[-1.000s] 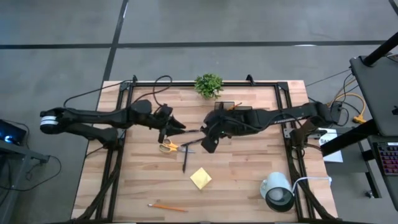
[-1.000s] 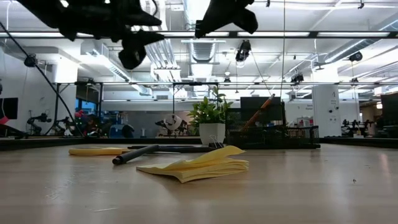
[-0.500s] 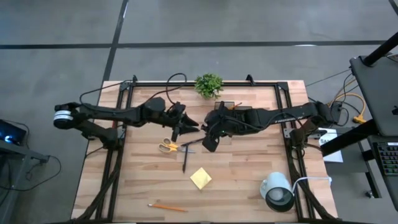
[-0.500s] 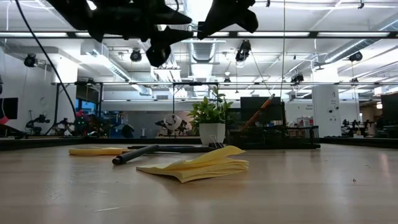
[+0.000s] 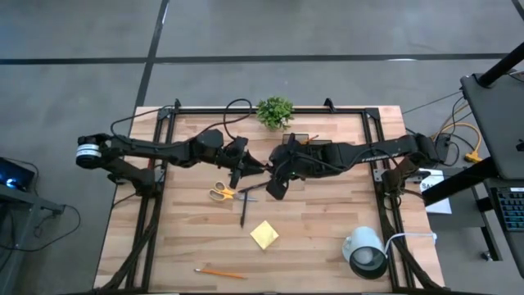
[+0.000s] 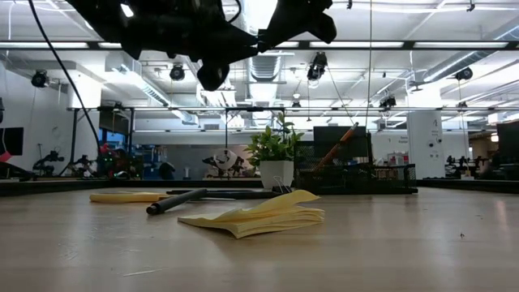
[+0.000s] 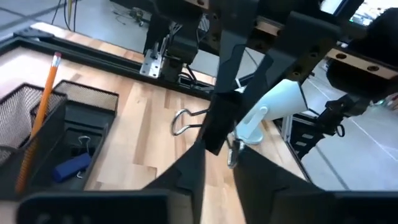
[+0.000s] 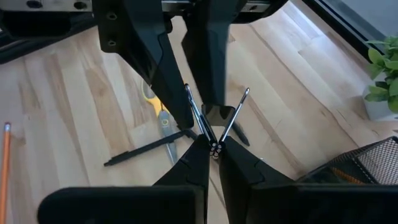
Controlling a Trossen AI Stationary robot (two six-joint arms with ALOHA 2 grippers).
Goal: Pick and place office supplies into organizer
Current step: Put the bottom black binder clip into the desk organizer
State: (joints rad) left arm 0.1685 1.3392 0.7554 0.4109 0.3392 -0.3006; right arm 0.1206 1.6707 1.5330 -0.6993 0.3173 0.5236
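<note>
Leftward reach has turned into a meeting: the left arm has swung in over the middle of the bench (image 6: 389,251) to the right gripper (image 8: 213,152), which hangs above the wood with its fingers clamped on a binder clip (image 7: 219,121). The left gripper (image 7: 217,171) has its fingers narrowed either side of that clip; I cannot tell whether they grip it.

The organizer (image 7: 87,99) stands near the far edge, partly under the right arm. One orange pencil (image 7: 38,115) leans in its mesh compartment, and its low tray holds one blue piece (image 7: 71,167) and one small clip (image 7: 84,149).

Lying loose are one pair of scissors (image 5: 219,193), three dark pens (image 5: 243,211), one sticky-note pad (image 5: 264,234) and one pencil (image 5: 221,272). A plant (image 5: 275,111) and a white lamp (image 5: 363,243) also sit on the pale planks. Beyond is a workshop with ceiling strip lights.
</note>
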